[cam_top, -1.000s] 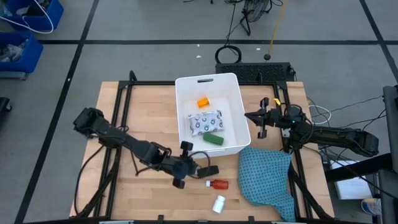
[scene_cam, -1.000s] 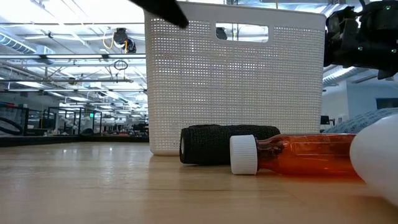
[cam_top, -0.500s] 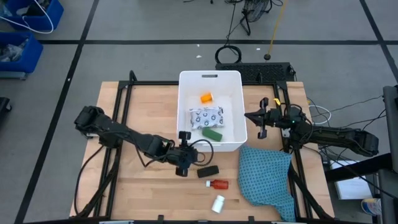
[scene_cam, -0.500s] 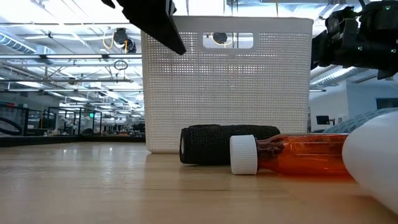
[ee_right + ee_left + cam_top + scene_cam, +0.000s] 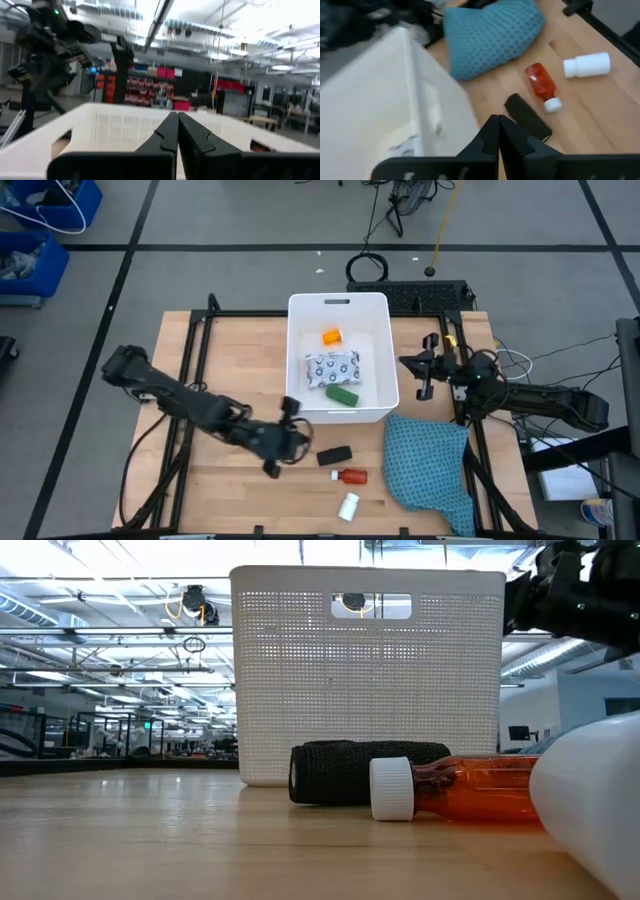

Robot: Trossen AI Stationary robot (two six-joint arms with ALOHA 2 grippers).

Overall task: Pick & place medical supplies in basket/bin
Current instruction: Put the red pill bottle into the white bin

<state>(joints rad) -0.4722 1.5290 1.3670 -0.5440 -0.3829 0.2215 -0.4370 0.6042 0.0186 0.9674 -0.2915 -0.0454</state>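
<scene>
The white basket stands at the table's far middle and holds the orange vial, the white dotted packet and the green oblong. On the wood near it lie the black oblong piece, the red bottle and the white bottle. My left gripper is shut and hangs left of the black piece, touching nothing. My right gripper, also shut, hovers just right of the basket's right wall, apart from it.
A teal blue cloth lies bunched at the near right, close to the red bottle and the white bottle. Black frame rails run along the table's left and right sides. Bare wood lies left of the basket.
The basket, skewed a second ago, has turned square and slid slightly toward the far edge. My left gripper rose toward the basket's near left corner, then drew back toward the table's near left. The white bottle has crept a little to the left.
</scene>
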